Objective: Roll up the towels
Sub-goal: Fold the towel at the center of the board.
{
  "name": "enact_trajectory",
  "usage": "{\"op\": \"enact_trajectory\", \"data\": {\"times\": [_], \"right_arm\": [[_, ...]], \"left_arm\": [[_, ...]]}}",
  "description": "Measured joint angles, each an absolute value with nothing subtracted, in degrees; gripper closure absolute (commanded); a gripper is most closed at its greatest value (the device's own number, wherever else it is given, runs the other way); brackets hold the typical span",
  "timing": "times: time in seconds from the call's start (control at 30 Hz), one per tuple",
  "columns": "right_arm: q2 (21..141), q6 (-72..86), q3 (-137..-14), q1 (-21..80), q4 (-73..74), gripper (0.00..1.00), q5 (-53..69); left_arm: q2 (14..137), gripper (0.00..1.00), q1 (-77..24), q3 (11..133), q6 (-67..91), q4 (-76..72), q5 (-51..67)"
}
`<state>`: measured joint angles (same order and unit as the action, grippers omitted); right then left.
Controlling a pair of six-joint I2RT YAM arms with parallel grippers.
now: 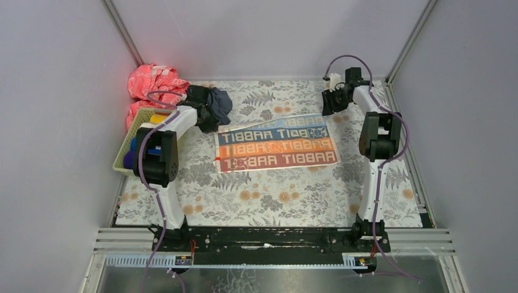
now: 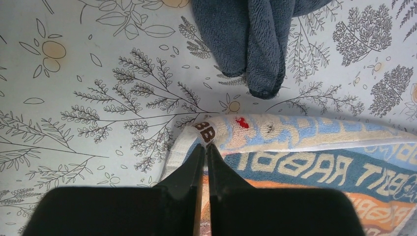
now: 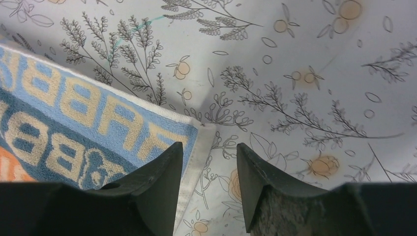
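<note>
The striped "RABBIT" towel (image 1: 276,144) lies spread flat in the middle of the floral surface. My left gripper (image 1: 211,122) is at its far left corner. In the left wrist view the jaws (image 2: 206,145) are shut on that corner of the towel (image 2: 314,162), which is puckered up. The dark grey-blue towel (image 1: 221,102) lies bunched just beyond it, and also shows in the left wrist view (image 2: 255,39). My right gripper (image 1: 330,102) is open and empty (image 3: 209,150), with its jaws astride the white hem at the far right corner of the towel (image 3: 74,113).
A yellow-green basket (image 1: 124,157) at the left edge holds yellow (image 1: 160,117), blue (image 1: 138,145) and purple (image 1: 129,160) rolls. A pink-red cloth (image 1: 154,82) is heaped in the back left corner. Grey walls enclose three sides.
</note>
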<state>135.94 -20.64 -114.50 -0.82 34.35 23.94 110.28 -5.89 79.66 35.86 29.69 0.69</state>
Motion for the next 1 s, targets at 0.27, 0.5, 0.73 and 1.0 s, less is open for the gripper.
{"op": "enact_trajectory", "data": {"times": [0.27,0.5,0.73,1.0], "right_arm": [[139.9,-24.9,-118.0,-0.8,37.4,0.54,28.1],[142.6,-27.2,-122.5,-0.7,39.6,0.57,29.5],[144.3,-30.3,-125.5,-0.5,42.7,0.71,32.1],[145.6,-32.3,-127.5,0.0,44.5,1.00,32.0]], "left_arm": [[111.0,1.00,-5.9,79.9,35.4,30.3,0.7],[111.0,1.00,-5.9,80.0,34.9,30.5,0.7],[111.6,1.00,-5.9,81.2,34.2,31.1,0.6],[112.4,1.00,-5.7,83.4,33.2,32.8,0.1]]}}
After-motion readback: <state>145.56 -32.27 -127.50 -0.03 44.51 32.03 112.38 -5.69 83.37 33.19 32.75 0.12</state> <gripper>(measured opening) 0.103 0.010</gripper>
